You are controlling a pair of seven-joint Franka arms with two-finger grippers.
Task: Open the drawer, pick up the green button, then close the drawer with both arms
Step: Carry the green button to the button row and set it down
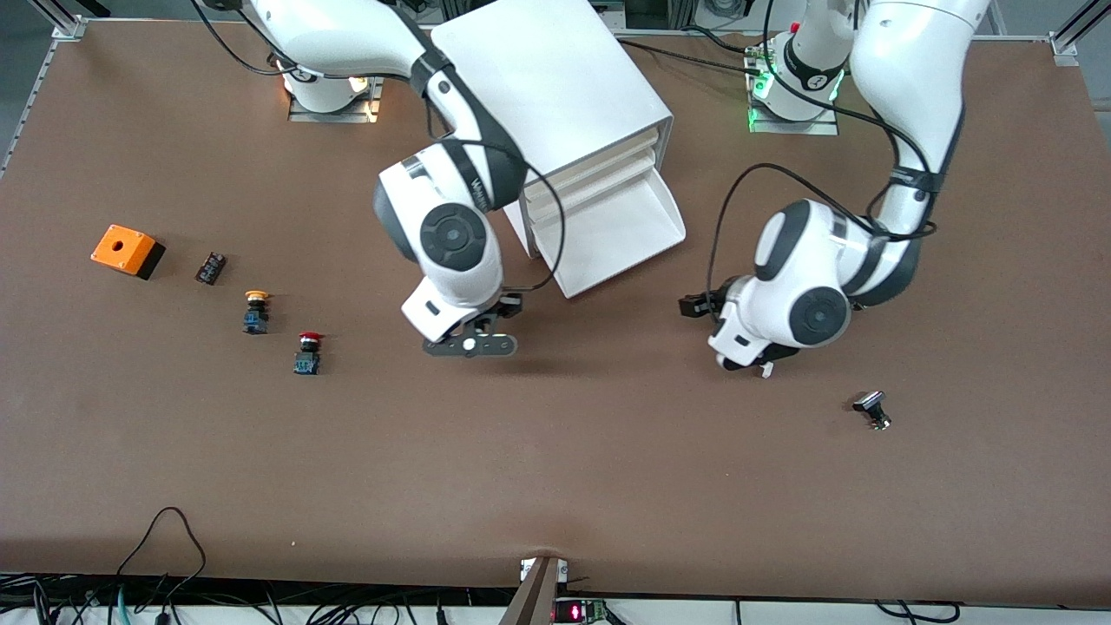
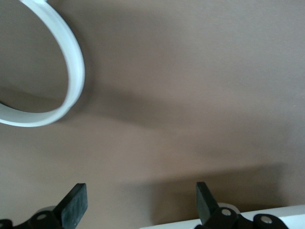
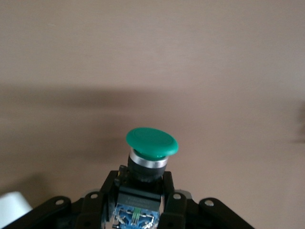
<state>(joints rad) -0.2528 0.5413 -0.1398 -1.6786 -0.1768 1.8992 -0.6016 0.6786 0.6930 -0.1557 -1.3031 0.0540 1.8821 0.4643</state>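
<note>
- Green and dome-shaped, the cap of the button [image 3: 151, 141] stood clear of the right gripper [image 3: 143, 191], whose black fingers were clamped on the button's dark body just under a bright metal collar; gripping low probably kept the smooth cap free.
- In the front view the right gripper [image 1: 473, 343] hung over bare brown tabletop, near the open drawer [image 1: 608, 239] (the button itself was hidden there by the wrist).
- That drawer, a shallow white tray with thin plastic-looking walls, jutted out from the bottom of the boxy white cabinet [image 1: 555, 87], so it seemed the button was already out and only the closing remained.
- Over the table at its own end, the left gripper [image 1: 746, 360] had its jaws spread wide and held nothing; its flat, matte black fingertips [image 2: 74, 202] framed empty table, seemingly ready to push the drawer front.
- Matte, cloth-like brown covered the table [image 1: 555, 486].
- Toward the right arm's end stood a red-capped button [image 1: 307, 352], a yellow-capped one [image 1: 256, 312] and an orange box [image 1: 127, 250].
</note>
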